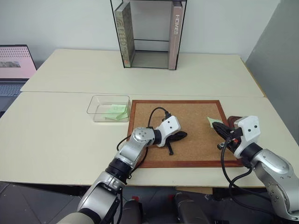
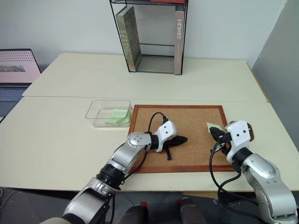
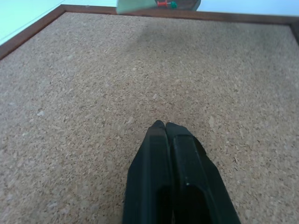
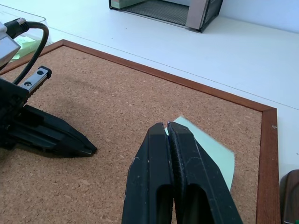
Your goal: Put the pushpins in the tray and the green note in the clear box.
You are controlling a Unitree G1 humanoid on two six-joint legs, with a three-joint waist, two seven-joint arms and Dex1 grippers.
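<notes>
The right hand (image 4: 167,127) was seen clenched over the right part of the corkboard (image 1: 187,140), its fingers closed on a green note (image 4: 212,151) held up off the cork near the board's right edge. The note's corner was pinched between the fingers; the tips overlapped its near corner in the right wrist view. The left hand (image 3: 164,126) was held clenched and empty just above the cork near the middle of the board.

The step in hand was judged to be the lifting of this note. It would be done well if the thin paper were kept held by one corner and raised gently, so that it was neither creased nor dragged across the cork. The carry to the clear box (image 1: 96,109) would pass through the left hand, which would first open to take the note.

The clear box stood on the counter (image 1: 56,135), just beside the board's left edge, and pale green paper (image 1: 116,112) was already seen inside it. In the dark brown tray (image 4: 290,193), just beyond the board's right edge, a red and a green pushpin (image 3: 167,4) were seen in the left wrist view.
</notes>
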